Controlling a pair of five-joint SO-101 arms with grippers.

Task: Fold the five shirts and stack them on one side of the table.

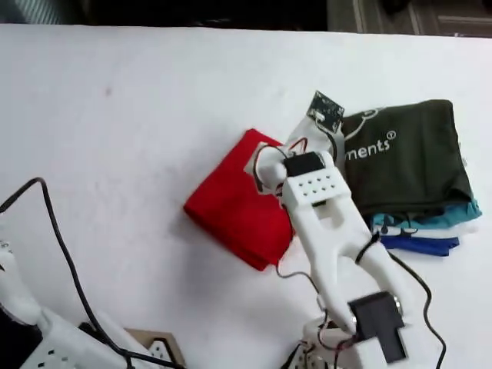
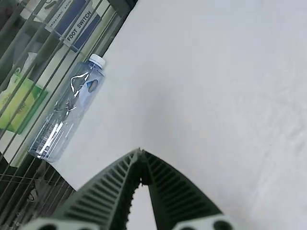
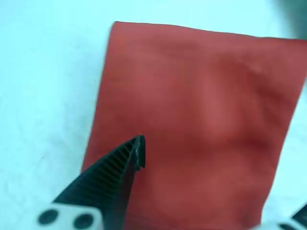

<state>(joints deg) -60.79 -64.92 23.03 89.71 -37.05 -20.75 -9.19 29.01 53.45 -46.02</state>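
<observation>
Right wrist view looks down on the red shirt (image 3: 201, 86), a folded rectangle of soft matte cloth with straight edges, square corners and a few shallow creases. The right gripper (image 3: 216, 187) hovers over it with its fingers spread apart and nothing between them. One dark, ribbed, wedge-shaped finger (image 3: 120, 165) hangs above the shirt's edge near the bare white table (image 3: 43, 96), while the other finger only peeks in at the far corner, so the cloth lies below the gap between them.

From the high view, the red shirt (image 1: 238, 204) lies near the middle of the table (image 1: 138, 115), turned at an angle. Its right corner is tucked under the right arm (image 1: 330, 231), a white plastic arm with thin wires looping around its joints. Just beside the red shirt, on the table's right side, sits a stack of folded shirts. A dark green shirt (image 1: 407, 154) with pale print lies on top, and teal (image 1: 453, 217), white and blue (image 1: 419, 244) layers show at the stack's lower edge.

The left gripper (image 2: 141, 155) has its green ribbed fingers pressed tip to tip, holding nothing, above bare tabletop. A clear plastic bottle (image 2: 67, 110) with a white cap lies by the table's edge. A black cable (image 1: 69, 269) curves across the table's lower left corner.
</observation>
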